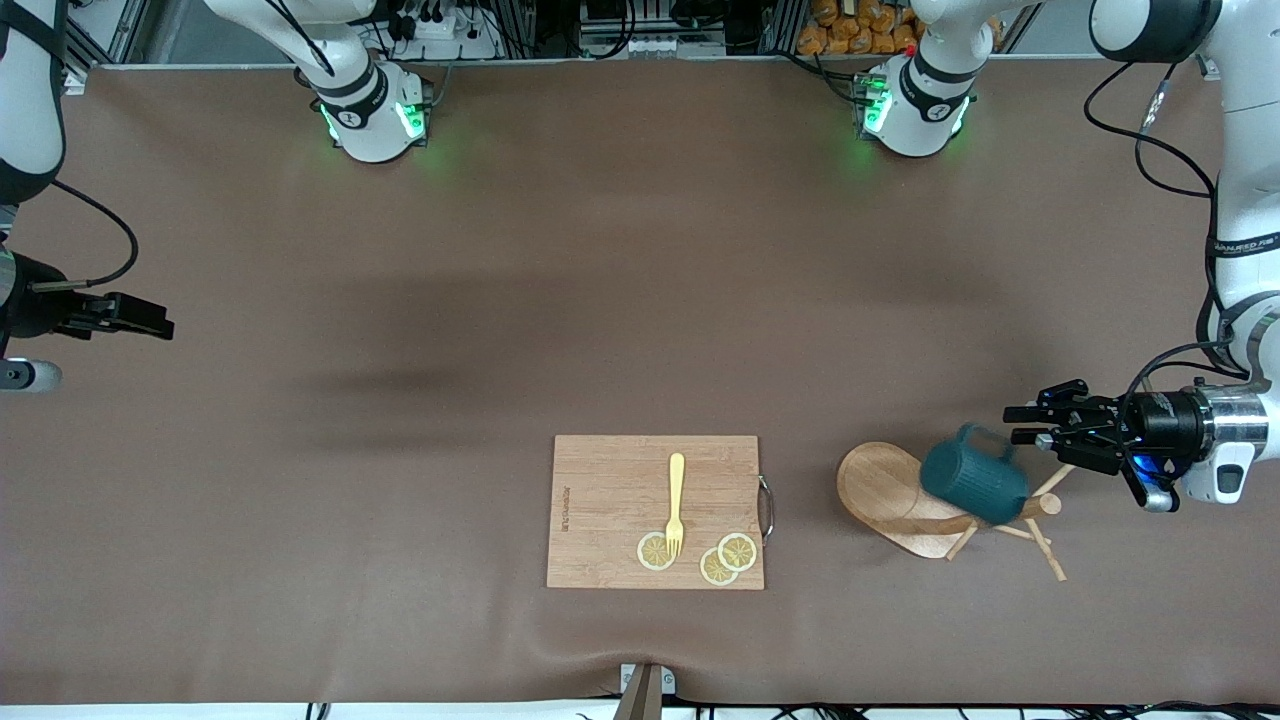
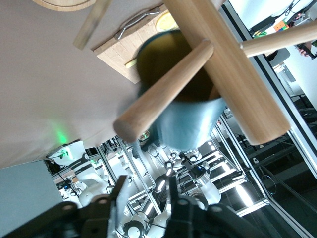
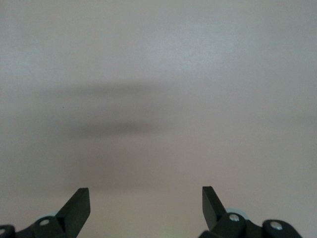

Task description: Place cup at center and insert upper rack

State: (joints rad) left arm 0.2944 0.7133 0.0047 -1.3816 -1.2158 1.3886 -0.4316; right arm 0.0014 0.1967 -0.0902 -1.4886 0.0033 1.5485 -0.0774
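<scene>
Wooden, the upper rack (image 1: 905, 500) stands upright toward the left arm's end of the table, beside the cutting board (image 1: 610, 510), which serves as the landmark. In the front view the cup (image 1: 975, 487) rests on the rack's post and hides part of it; the cup's inside cannot be seen. The left gripper (image 1: 1025, 425) hovers just beside the cup's handle, fingers slightly parted and apart from it. A fork (image 1: 676, 500) and three lemon slices (image 1: 737, 550) lie on the board. The right gripper (image 1: 160, 325) waits well apart from the board, partly cut off. In the left wrist view the cup (image 2: 188, 119) is blurred, crossed by rack pegs (image 2: 163, 94). In the right wrist view the right gripper's fingers (image 3: 79, 206) stand spread over bare table (image 3: 158, 74).
</scene>
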